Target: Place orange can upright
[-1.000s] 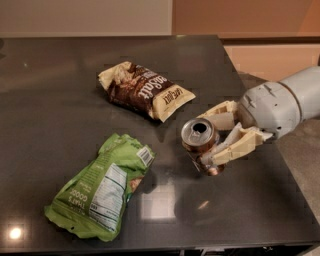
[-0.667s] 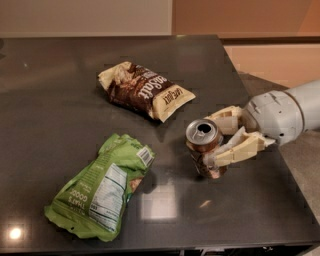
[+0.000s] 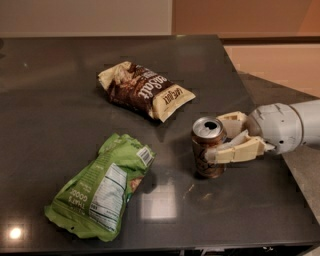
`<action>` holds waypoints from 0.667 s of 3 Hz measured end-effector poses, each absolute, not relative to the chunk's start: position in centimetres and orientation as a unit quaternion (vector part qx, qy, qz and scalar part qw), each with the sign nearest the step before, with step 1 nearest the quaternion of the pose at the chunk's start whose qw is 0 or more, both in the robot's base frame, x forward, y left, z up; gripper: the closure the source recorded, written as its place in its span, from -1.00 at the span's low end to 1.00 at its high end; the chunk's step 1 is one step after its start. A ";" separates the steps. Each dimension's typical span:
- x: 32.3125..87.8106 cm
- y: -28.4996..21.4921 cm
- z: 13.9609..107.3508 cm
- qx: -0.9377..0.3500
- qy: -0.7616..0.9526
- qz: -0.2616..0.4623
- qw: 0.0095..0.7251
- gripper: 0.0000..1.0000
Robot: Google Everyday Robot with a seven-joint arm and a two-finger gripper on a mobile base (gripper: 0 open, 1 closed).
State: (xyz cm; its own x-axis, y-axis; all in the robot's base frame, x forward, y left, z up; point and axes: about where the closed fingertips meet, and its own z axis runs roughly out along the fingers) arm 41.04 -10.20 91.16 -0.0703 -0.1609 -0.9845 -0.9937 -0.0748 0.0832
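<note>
Near table point(image 3: 50, 115) edge, gripper point(image 3: 215, 137) fingers point(image 3: 241, 151) clasp upright orange can point(image 3: 200, 150).

A dark grey, glossy tabletop point(image 3: 55, 105) fills most of the view, and its far edge meets the wall. The wall is pale cream point(image 3: 85, 15) on the left and a warm orange-tan panel point(image 3: 240, 15) on the right, with a dark strip point(image 3: 272, 40) along that panel's foot. Right of the tabletop lies light peach wall point(image 3: 280, 62), then a duller grey surface point(image 3: 280, 92) nearer the camera. A small bright glint point(image 3: 15, 233) reflects at the near left corner, and a soft pale patch point(image 3: 160, 200) nearer the middle. The gripper point(image 3: 216, 140) sits by the right edge, clasped on the orange can point(image 3: 207, 165).
</note>
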 end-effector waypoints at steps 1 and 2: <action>41.4 -10.4 90.5 -0.515 0.531 0.510 0.439 0.68; 41.6 -10.4 90.1 -0.504 0.523 0.512 0.459 0.21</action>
State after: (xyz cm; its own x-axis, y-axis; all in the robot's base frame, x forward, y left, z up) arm 41.64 -10.44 90.10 -0.0716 -0.0566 -0.9958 -0.9968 -0.0316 0.0734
